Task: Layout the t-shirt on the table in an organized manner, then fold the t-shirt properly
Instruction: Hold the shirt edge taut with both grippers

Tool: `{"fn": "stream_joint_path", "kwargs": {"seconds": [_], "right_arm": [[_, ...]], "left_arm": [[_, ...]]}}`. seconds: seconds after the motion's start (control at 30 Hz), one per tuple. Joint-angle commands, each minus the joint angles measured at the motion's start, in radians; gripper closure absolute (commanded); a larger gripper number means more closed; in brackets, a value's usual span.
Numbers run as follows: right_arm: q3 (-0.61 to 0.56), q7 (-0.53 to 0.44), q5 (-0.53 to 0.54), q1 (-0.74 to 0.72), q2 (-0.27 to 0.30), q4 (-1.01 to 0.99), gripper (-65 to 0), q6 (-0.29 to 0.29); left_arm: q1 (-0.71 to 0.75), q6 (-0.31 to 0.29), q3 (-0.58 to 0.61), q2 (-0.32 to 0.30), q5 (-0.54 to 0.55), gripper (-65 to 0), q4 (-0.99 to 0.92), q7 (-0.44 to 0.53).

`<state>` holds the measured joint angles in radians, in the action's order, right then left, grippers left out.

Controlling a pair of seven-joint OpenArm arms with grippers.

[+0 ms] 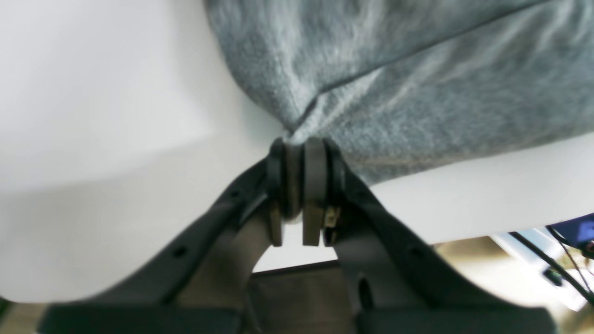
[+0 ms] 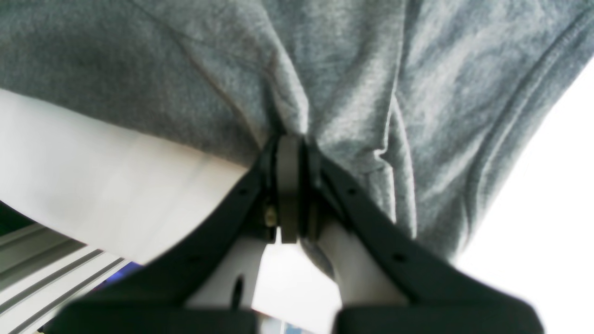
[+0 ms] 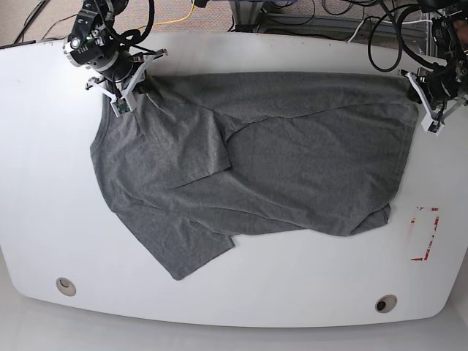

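T-shirt lies grey and wrinkled on table; left gripper and right gripper both pinch it.

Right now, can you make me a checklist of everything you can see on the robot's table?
Surface: white glossy table, two round holes, a red tape rectangle near one edge.
Job's things: grey t-shirt spread out but wrinkled, one part folded over itself.
Clutter: nothing seen.
Grippers: left gripper shut on a t-shirt corner; right gripper shut on bunched t-shirt fabric.
Cables: black cables and a yellow cable behind the table's far edge.
Surroundings: floor and metal frame beyond the table, blurred.
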<state>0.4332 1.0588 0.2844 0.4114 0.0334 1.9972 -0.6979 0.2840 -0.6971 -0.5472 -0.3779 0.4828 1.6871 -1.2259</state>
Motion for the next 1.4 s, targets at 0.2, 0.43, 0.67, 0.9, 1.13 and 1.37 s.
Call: {"fn": "stream_joint_path", "kwargs": {"seconds": [0.2, 0.43, 0.67, 0.9, 1.13, 1.37], "right_arm": [[0.069, -0.015, 0.025, 0.002, 0.003, 0.030, 0.0, 0.000], [0.106, -0.013, 0.103, 0.004, 0.030, 0.027, 0.0, 0.000], [0.108, -0.013, 0.106, 0.004, 0.046, 0.027, 0.0, 0.000], [0.108, -0.013, 0.105, 0.002, 0.046, 0.027, 0.0, 0.000], [0.108, -0.013, 0.105, 0.002, 0.046, 0.027, 0.0, 0.000], [0.108, -0.013, 0.105, 0.002, 0.046, 0.026, 0.0, 0.000]], "left_arm": [[0.042, -0.001, -0.007, -0.057, 0.007, -2.9, 0.113, 0.008], [0.059, -0.001, -0.007, -0.097, 0.007, -3.2, 0.121, 0.008], [0.060, -0.001, -0.007, -0.099, 0.007, -11.3, 0.121, 0.007], [0.060, -0.001, -0.007, -0.099, 0.007, -9.7, 0.121, 0.007], [0.056, -0.001, -0.007, -0.095, 0.007, -2.4, 0.121, 0.007], [0.056, -0.001, -0.007, -0.095, 0.007, -2.9, 0.121, 0.007]]}}
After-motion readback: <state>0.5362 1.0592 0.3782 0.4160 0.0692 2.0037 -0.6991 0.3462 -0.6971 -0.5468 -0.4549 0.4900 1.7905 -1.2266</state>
